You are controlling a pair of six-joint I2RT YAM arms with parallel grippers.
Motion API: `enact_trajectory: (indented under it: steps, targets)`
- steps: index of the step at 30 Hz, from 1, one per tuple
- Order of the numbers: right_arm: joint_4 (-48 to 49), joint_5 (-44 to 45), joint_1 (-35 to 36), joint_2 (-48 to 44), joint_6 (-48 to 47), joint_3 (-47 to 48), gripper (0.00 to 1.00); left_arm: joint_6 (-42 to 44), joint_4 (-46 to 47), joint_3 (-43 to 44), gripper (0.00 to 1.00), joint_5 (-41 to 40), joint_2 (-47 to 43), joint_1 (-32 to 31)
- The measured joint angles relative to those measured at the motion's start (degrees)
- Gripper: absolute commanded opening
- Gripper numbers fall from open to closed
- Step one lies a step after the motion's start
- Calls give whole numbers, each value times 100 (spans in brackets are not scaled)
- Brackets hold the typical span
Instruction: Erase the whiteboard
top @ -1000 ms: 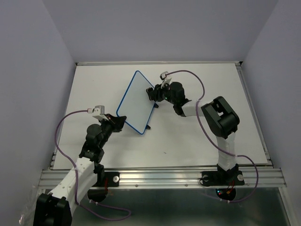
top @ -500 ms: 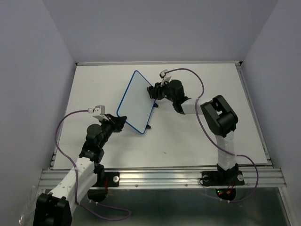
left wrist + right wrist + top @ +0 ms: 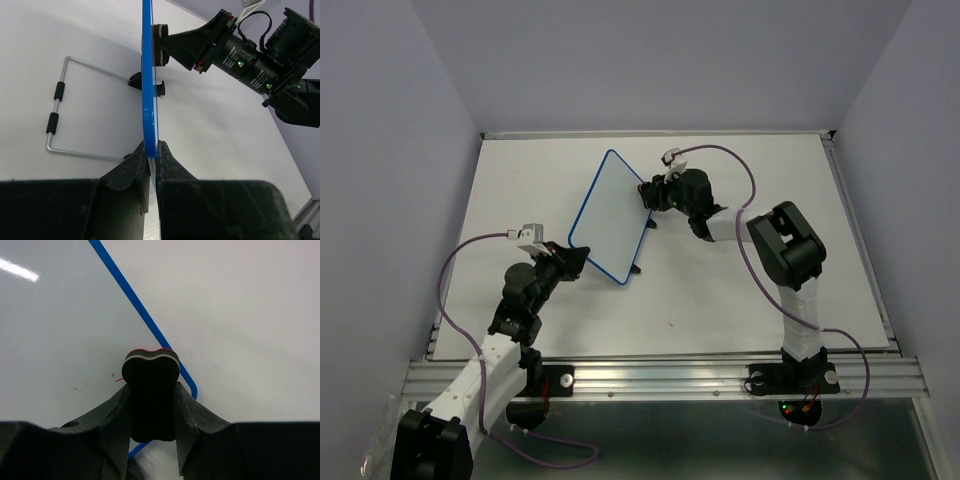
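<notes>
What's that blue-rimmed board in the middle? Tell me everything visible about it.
The whiteboard is a glossy white panel in a thin blue frame with rounded corners and black feet. It stands roughly upright on the table, nearly clean bar tiny red flecks. The left gripper pinches its near edge; the eraser in the right gripper presses its face.

No word, label, brand or number can be read anywhere. The whiteboard [image 3: 55, 320] bears only a few tiny red flecks [image 3: 118, 379] just beside the eraser [image 3: 150, 385], forming no letter or digit.
</notes>
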Motion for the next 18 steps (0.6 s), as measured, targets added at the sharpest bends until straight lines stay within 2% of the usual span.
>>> enact_trajectory:
  steps: [5,7,15,18]
  targets:
    - [7,-57,-2,22,-70,2,1,0,2,2,0,7,4,0]
    - [9,-343,-11,22,-173,0,2,0,9,4,0,7,15,0]
    - [-411,-2363,-234,20,-1248,70,1,0,35,11,0,26,37,0]
    - [-640,-2765,-260,-17,-1615,103,1,11,61,13,0,33,70,0]
